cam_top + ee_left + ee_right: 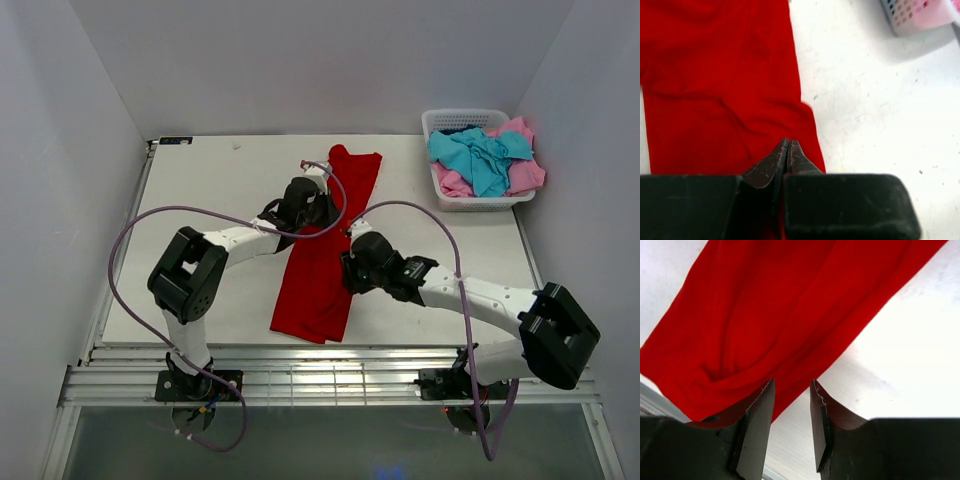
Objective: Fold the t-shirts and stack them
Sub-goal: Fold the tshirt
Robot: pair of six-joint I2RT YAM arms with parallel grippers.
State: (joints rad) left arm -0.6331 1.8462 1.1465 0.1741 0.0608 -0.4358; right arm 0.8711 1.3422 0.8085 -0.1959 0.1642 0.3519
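1. Step in hand, as judged: cross-folding the bright red short-sleeved cloth t-shirt (315, 290), already narrowed lengthwise into a long strip.
2. Location: lying diagonally across the middle of the pale desk (200, 200), one end toward the back, the other near the front edge.
3. Left jaws: pressed together tip to tip over the red cloth (715, 100), close to one long edge in the far half of the strip. Cannot tell whether a thin fold is nipped between them.
4. Right jaws: spread, with a clear gap, poised at the opposite long edge about mid-length. Red cloth (780, 305) bunches against one finger; nothing gripped, as far as can be told.
5. To do it well:
   - Seat the right jaws fully over the edge before closing, taking all layers and not just the top one.
   - Match grip points on both edges at the same level along the strip, or expect a skewed fold.
   - Lift low, carry one end squarely over the other, and let go only once the cloth lies flat.
6. Look of the shirt: soft, matte, plain red; shallow creases along its length and a small wrinkled pocket near the right jaws; edges fairly straight.
7. Still to fold: a turquoise-blue t-shirt (480, 155) and a pink t-shirt (525, 175), heaped crumpled in the white plastic lattice basket (480, 203) at the back right, well apart from both arms.
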